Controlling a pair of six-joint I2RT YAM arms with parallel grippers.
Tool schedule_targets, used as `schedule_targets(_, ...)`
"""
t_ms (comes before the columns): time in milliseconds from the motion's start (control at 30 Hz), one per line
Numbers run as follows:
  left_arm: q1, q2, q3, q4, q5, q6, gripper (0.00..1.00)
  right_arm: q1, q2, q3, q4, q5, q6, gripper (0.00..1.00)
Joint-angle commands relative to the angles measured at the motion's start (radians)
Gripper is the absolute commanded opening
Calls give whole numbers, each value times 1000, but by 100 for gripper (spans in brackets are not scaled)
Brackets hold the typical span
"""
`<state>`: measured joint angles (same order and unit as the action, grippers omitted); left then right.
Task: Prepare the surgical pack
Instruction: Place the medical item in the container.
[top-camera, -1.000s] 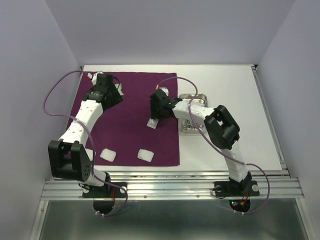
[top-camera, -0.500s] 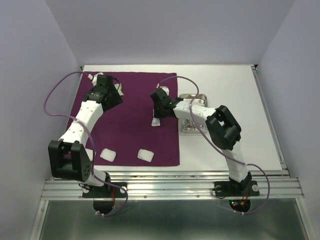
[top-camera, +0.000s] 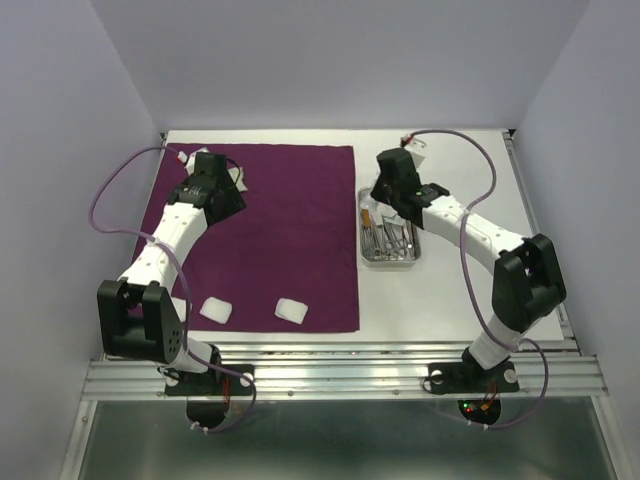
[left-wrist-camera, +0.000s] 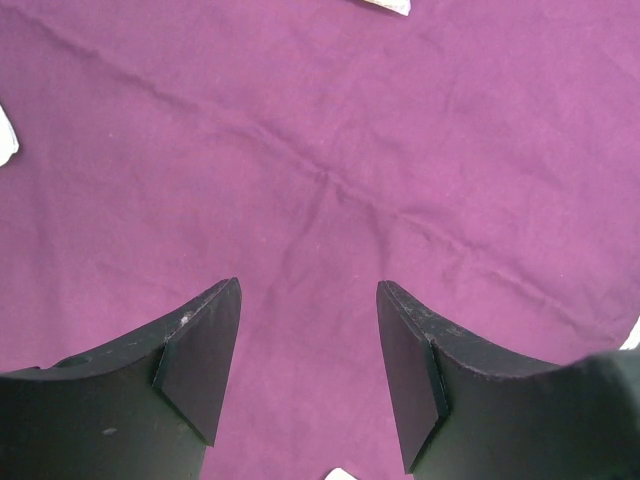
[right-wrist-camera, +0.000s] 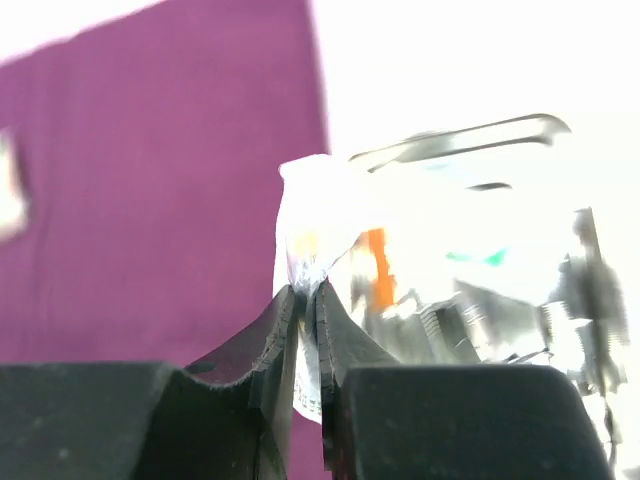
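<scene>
Finds right gripper (right-wrist-camera: 305, 292) pinched together on a small packet (right-wrist-camera: 320, 215), white, held just right of the purple drape (top-camera: 290, 230), over the steel tray (top-camera: 412, 258). Confirms that grip from the right wrist view only; overhead hides those fingers. Cannot read the packet's print, which is blurred. Finds left gripper (left-wrist-camera: 308, 300) spread apart with nothing between, above the drape's far left part. Notes from overhead two gauze pads (top-camera: 215, 310) (top-camera: 292, 311) along the drape's near edge, instruments (top-camera: 395, 238) inside the tray, and white table (top-camera: 480, 160) beyond the drape's right edge.
</scene>
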<state>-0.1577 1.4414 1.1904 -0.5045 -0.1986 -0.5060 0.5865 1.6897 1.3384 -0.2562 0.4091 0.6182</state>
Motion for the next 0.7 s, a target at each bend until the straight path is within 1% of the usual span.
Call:
schedule_targets(0,-5,-32,-2,17,7,7,68,-106,-21,-99,29,40,207,13)
schedule_targets(33,-5,-36,1,17,8,7,68,-134,-21,-107,31,39,236,13)
schedule_targets(67,-5,-38,2,17,8,6,68,-145,-18,-110,31,49,295,13)
schedule_targets(133,-5,-44,1,17,8,4,68,-165,-2,-110,31,69,353,13)
schedule_targets(167,-5,-45,2,15,8,4,68,-165,4,-113,29,76,385,13)
schedule_targets(200,-5,-45,0,15,8,3,68,-174,8,-114,31,83,450,13)
schedule_targets(300,-5,-53,-5,14,13,1,68,-174,40,-113,29,109,555,13)
schedule_targets(400,-5,-58,-6,11,11,3,68,-174,77,-99,29,115,621,15)
schedule_targets(467,-5,-61,-5,6,10,6,68,-174,99,-90,29,115,641,19)
schedule_targets(633,-5,-58,6,1,2,11,68,-183,159,-68,29,77,710,24)
schedule_targets(667,-5,-55,6,1,2,14,68,-183,163,-67,29,67,718,31)
